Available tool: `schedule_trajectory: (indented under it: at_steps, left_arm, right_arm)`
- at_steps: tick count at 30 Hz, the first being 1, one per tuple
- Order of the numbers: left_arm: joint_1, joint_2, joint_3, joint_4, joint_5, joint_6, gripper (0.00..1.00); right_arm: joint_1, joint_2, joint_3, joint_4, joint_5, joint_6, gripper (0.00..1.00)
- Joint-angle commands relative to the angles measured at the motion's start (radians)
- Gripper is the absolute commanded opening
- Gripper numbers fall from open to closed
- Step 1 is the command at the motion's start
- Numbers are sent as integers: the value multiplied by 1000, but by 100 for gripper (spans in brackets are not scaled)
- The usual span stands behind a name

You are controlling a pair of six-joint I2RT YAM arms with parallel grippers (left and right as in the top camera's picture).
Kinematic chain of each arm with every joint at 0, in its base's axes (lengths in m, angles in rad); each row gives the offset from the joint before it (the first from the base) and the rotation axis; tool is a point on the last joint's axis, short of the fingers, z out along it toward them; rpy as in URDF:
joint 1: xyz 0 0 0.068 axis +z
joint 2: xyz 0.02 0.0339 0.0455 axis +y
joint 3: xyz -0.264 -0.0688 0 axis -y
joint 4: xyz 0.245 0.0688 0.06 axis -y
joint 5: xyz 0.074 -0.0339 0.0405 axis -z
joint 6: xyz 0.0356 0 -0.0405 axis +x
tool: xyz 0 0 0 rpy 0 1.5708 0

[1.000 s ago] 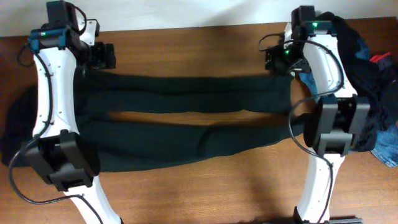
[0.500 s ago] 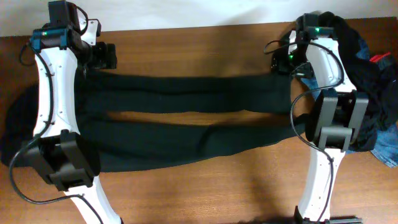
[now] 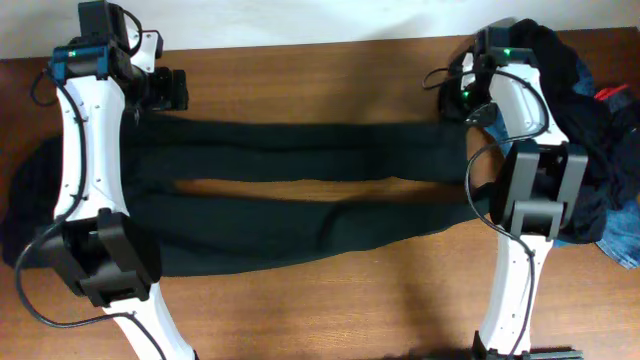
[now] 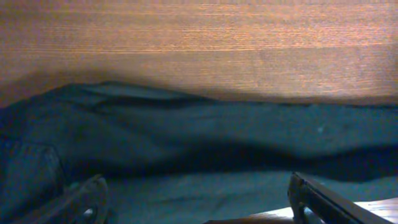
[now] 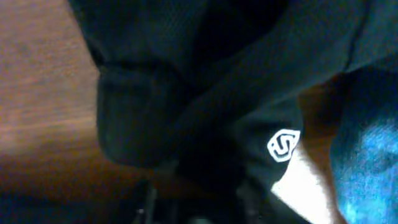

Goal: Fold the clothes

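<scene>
Trousers (image 3: 300, 165) lie unchanged; right gripper (image 3: 452, 95) has edged toward clothes pile (image 3: 590, 110).

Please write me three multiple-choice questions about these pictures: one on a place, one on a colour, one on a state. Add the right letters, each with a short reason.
1. Where does the pile with blue denim lie?
A. beside the right arm
B. in the middle, between the arms
C. beside the left arm

2. What colour are the trousers spread across the table?
A. white
B. black
C. yellow

3. How do the jaws of the left gripper stand?
A. shut on a red cloth
B. out of view
C. wide open

Answers:
1 A: the overhead view shows it heaped by that arm.
2 B: both legs look black.
3 C: the left wrist view shows them far apart above the trousers.
</scene>
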Motion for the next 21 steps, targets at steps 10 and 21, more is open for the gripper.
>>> schedule_trajectory:
  at_steps: [10,21]
  left_arm:
    - [-8,9,18,18,11,21,92]
    - [-17,9,18,36,11,21,92]
  right_arm:
    - [0,-11,138,-75,-35,-2,4]
    - [5,-14,497,-122,-12,-2,4]
